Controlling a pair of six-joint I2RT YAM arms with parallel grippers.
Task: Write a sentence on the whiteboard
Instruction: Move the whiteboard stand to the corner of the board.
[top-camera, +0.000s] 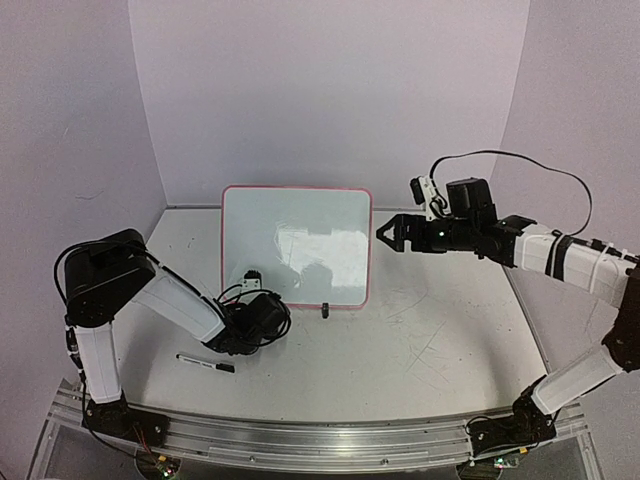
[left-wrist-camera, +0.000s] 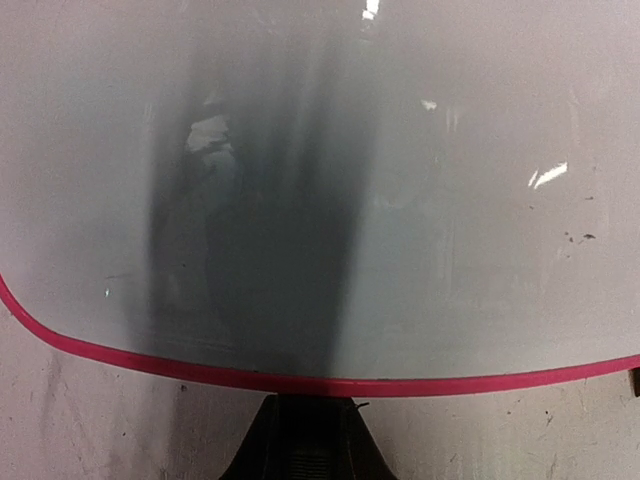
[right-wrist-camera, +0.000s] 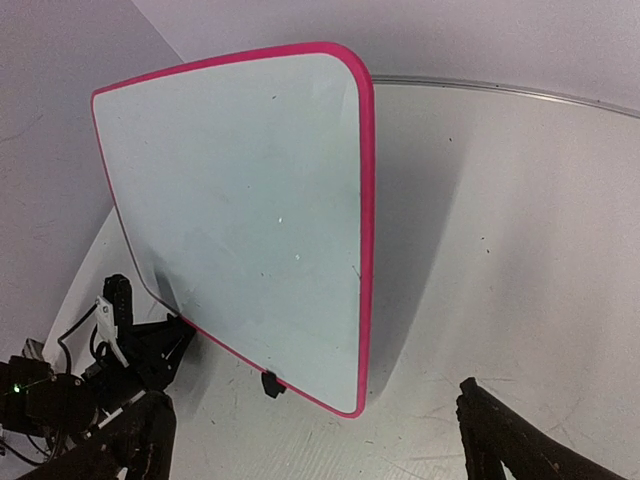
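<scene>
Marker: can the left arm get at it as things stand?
Probably yes: the marker lies uncovered on the table close to the left gripper, which sits at the near edge of the whiteboard.

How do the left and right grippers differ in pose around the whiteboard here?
The left gripper sits low by the table at the whiteboard's near edge; the right gripper hangs raised off its right side, clear of it. The left arm is folded low; the right arm stretches out level. The right jaws stand open; the left jaws cannot be judged. Both face the blank board.
</scene>
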